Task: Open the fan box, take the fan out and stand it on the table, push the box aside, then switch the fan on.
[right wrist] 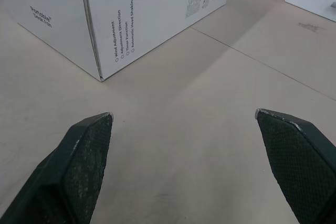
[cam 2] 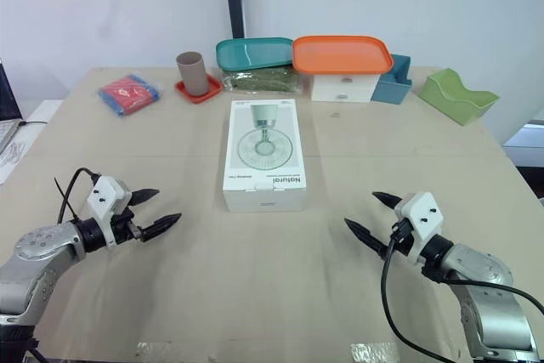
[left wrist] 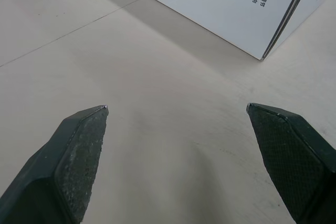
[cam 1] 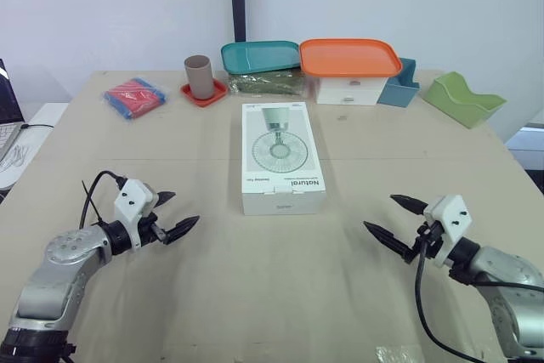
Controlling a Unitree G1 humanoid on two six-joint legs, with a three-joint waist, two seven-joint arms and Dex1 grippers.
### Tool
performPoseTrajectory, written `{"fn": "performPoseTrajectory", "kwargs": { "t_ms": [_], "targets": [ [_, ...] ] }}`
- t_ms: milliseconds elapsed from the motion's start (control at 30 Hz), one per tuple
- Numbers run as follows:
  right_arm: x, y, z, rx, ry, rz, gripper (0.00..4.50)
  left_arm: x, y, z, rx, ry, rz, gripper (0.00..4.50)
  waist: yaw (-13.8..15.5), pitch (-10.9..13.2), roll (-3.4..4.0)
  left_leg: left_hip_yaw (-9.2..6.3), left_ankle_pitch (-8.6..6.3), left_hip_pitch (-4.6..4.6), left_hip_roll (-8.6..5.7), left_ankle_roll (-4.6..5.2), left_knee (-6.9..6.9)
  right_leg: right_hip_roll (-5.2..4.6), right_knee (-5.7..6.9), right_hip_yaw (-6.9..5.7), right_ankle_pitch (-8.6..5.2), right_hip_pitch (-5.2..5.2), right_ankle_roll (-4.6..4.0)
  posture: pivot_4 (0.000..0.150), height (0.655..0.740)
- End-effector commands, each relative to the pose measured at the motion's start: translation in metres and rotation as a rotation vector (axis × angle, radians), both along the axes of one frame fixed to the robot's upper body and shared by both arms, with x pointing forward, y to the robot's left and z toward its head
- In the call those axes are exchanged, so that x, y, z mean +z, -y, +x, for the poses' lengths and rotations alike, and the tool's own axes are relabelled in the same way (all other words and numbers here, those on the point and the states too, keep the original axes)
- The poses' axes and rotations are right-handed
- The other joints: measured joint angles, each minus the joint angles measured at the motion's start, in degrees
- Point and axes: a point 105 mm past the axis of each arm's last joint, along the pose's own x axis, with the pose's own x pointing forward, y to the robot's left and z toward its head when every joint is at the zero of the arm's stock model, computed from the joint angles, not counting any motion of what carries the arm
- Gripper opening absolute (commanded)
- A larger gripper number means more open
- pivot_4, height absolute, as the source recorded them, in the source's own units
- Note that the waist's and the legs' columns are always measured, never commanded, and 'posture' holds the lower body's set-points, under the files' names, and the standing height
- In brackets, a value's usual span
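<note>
Pale tan table (cam 1: 272, 295) before a white wall. Along the far edge at the top of the frame stand an orange tray (cam 1: 350, 57), a teal tray (cam 1: 259, 55), a brown cup (cam 1: 200, 76) and a green holder (cam 1: 463, 99).

The fan box (cam 1: 283, 157) lies flat at centre frame, closed, nothing touching it. Its long axis runs from the bottom of the frame toward the top. The printed fan reads upside down from the camera: stand toward the top, brand lettering at the lower end. One short end faces the bottom of the frame.

The left gripper (cam 1: 186, 207) sits lower left, fingers spread wide and empty, aimed at the box from well apart. The right gripper (cam 1: 379, 212) sits lower right, likewise spread and empty, also well apart.

Assessment: opening has not begun. The lower short end is probably the flap end, though no tab is discernible. Recommended: close in from both sides, brace one long side with one gripper, and work a fingertip of the other under the flap edge. The box looks light and may slide on the smooth top if pushed unbraced.
</note>
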Motion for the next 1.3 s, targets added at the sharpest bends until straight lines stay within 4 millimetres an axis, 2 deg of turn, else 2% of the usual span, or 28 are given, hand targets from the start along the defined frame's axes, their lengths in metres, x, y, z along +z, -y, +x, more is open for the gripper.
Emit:
{"fn": "performPoseTrajectory", "kwargs": {
  "t_ms": [33, 233, 433, 567, 633, 667, 700, 800, 1000, 1067, 1167, 1300],
  "targets": [
    [0.006, 0.0, 0.001, -0.004, 0.039, -0.008, 4.46, 0.008, 0.004, 0.003, -0.004, 0.045, 0.004, 4.5, 0.0, 0.0, 0.0, 0.0, 0.0, 0.0, 0.0, 0.0, 0.0, 0.0, 0.0, 0.0, 0.0, 0.0, 0.0, 0.15, 0.74],
    [0.01, 0.003, 0.007, -0.028, 0.056, -0.012, 4.46, 0.011, 0.006, 0.007, -0.011, 0.061, 0.001, 4.5, 0.0, 0.0, 0.0, 0.01, 0.0, 0.01, 0.0, 0.0, 0.01, 0.0, 0.01, 0.01, 0.01, 0.01, 0.0, 0.15, 0.74],
    [0.018, -0.004, 0.013, -0.007, 0.077, -0.002, 4.46, 0.02, 0.016, 0.01, -0.033, 0.085, -0.032, 4.5, 0.0, 0.0, 0.0, 0.02, 0.0, 0.01, 0.0, 0.0, 0.03, 0.01, 0.01, 0.01, 0.02, 0.01, 0.0, 0.15, 0.74],
    [0.034, -0.026, 0.019, 0.058, 0.116, 0.022, 4.46, 0.046, 0.041, 0.014, -0.131, 0.123, -0.11, 4.5, 0.0, 0.0, 0.0, 0.02, 0.0, 0.01, 0.0, 0.0, 0.03, 0.01, 0.01, 0.01, 0.02, 0.0, 0.0, 0.15, 0.74],
    [0.038, -0.032, 0.019, 0.075, 0.121, 0.029, 4.46, 0.052, 0.05, 0.013, -0.178, 0.124, -0.127, 4.5, 0.0, 0.0, 0.0, 0.0, 0.0, -0.04, 0.0, 0.0, 0.11, 0.01, 0.02, 0.0, 0.06, 0.0, 0.02, 0.15, 0.74],
    [0.04, -0.036, 0.019, 0.088, 0.123, 0.033, 4.5, 0.056, 0.056, 0.012, -0.21, 0.126, -0.136, 4.1, 0.0, 0.0, 0.0, 0.0, 0.0, -0.03, 0.0, 0.0, 0.13, 0.01, 0.02, 0.0, 0.06, 0.02, 0.02, 0.15, 0.74],
    [0.042, -0.041, 0.019, 0.103, 0.126, 0.036, 4.5, 0.061, 0.061, 0.013, -0.23, 0.125, -0.145, 3.99, 0.0, 0.0, 0.0, -0.01, 0.0, -0.04, 0.0, -0.01, 0.16, 0.03, 0.02, 0.0, 0.09, 0.02, 0.04, 0.15, 0.74],
    [0.051, -0.054, 0.021, 0.146, 0.136, 0.048, 4.5, 0.074, 0.082, 0.019, -0.285, 0.141, -0.125, 2.92, 0.0, 0.0, 0.0, 0.0, 0.0, -0.05, -0.01, 0.0, 0.17, 0.03, 0.03, 0.0, 0.09, 0.01, 0.04, 0.15, 0.74],
    [0.062, -0.069, 0.023, 0.203, 0.153, 0.034, 4.5, 0.077, 0.106, 0.024, -0.321, 0.103, -0.111, 0.97, 0.0, 0.0, -0.01, -0.02, -0.03, -0.08, -0.02, 0.05, 0.37, 0.06, 0.05, 0.0, 0.13, 0.06, 0.09, 0.15, 0.74],
    [0.067, -0.075, 0.024, 0.218, 0.164, 0.031, 4.5, 0.075, 0.11, 0.025, -0.33, 0.073, -0.11, 0.13, 0.0, 0.0, -0.01, -0.01, -0.04, -0.1, -0.02, 0.06, 0.42, 0.08, 0.05, 0.01, 0.13, 0.04, 0.09, 0.15, 0.74],
    [0.073, -0.087, 0.029, 0.25, 0.191, -0.043, 4.5, 0.062, 0.112, 0.026, -0.337, -0.001, -0.079, 0.01, -0.1, 0.0, -0.01, -0.01, -0.04, -0.1, -0.01, 0.06, 0.44, 0.09, 0.07, 0.02, 0.14, 0.03, 0.09, 0.15, 0.74],
    [0.082, -0.102, 0.037, 0.243, 0.206, -0.043, 4.5, 0.053, 0.113, 0.027, -0.336, -0.039, -0.057, 0.01, 0.0, 0.0, -0.02, -0.04, -0.03, -0.13, -0.01, 0.06, 0.49, 0.09, 0.08, 0.01, 0.14, 0.02, 0.09, 0.15, 0.74]
  ]
}}
